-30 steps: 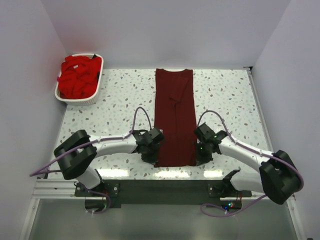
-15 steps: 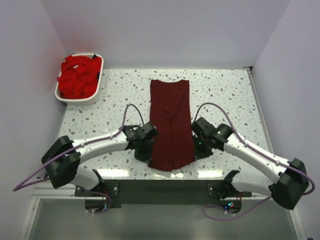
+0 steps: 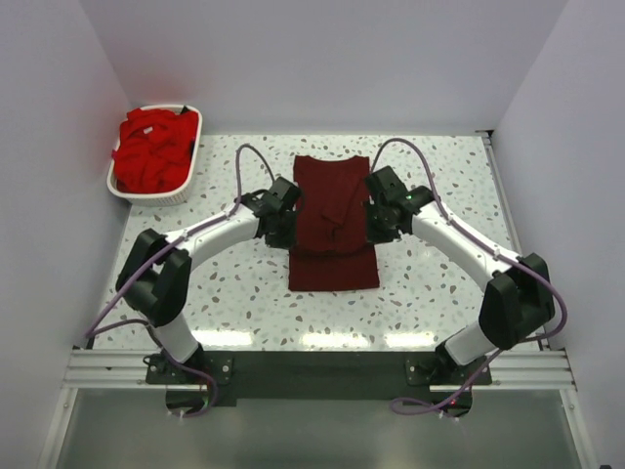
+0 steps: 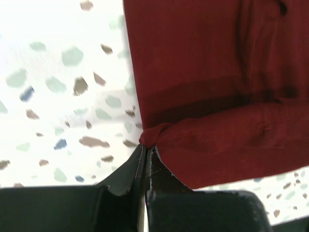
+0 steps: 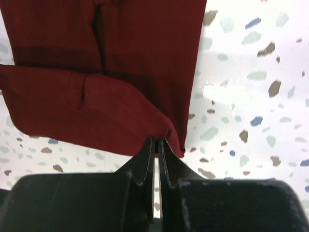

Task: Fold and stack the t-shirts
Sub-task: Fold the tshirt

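maroon t-shirt [image 3: 333,264]: soft, light, limp; expect it to sag between your grips.
left gripper [image 4: 146,152]: pinching the hem corner.
right gripper [image 5: 156,144]: pinching the opposite corner.
hold: take the corners, evenly.

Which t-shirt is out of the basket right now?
The dark maroon t-shirt, on the table, pinched by the left end effector and right end effector; the bright red t-shirts lie heaped in the white basket.
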